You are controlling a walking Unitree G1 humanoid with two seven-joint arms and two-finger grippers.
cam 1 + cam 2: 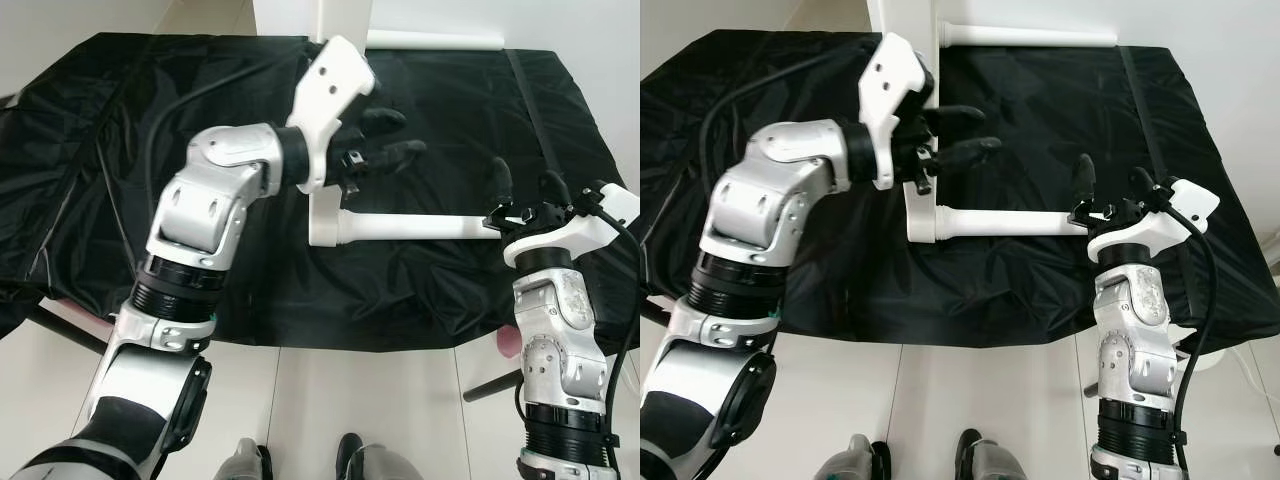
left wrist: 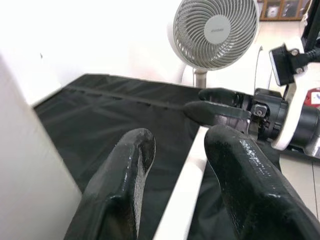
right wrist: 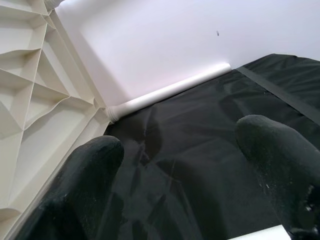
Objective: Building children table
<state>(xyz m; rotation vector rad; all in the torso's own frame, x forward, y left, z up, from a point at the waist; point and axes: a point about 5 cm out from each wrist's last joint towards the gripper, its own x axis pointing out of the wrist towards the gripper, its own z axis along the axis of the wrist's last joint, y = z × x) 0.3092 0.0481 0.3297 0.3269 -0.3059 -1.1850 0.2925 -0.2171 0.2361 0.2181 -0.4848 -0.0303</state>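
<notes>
We've got a black cloth (image 1: 120, 180) spread over the work area, prob. to protect the parts and the floor. On it the white tabletop (image 3: 35, 100) stands on edge, ribbed underside facing our right wrist cam, so the leg sockets are reachable from the side. One white leg (image 1: 430, 40) sticks out from it along the far edge, near the wall. A second leg (image 1: 420, 228) lies level across the cloth towards our right arm, its thick end at the tabletop's near corner; whether it's fully seated we can't tell.

Left gripper (image 1: 385, 138) hovers above that corner, fingers (image 2: 125, 185) apart w/ nothing between them; the left wrist cam looks down the leg's length, so we judge it's lined up to steady or turn the joint end. Right gripper (image 1: 525, 185) sits at the leg's free end, fingers (image 3: 280, 155) wide and empty, hovering above the tip w/o clamping it, likely ready to support that end. A fan (image 2: 216, 35) stands beyond the cloth.
</notes>
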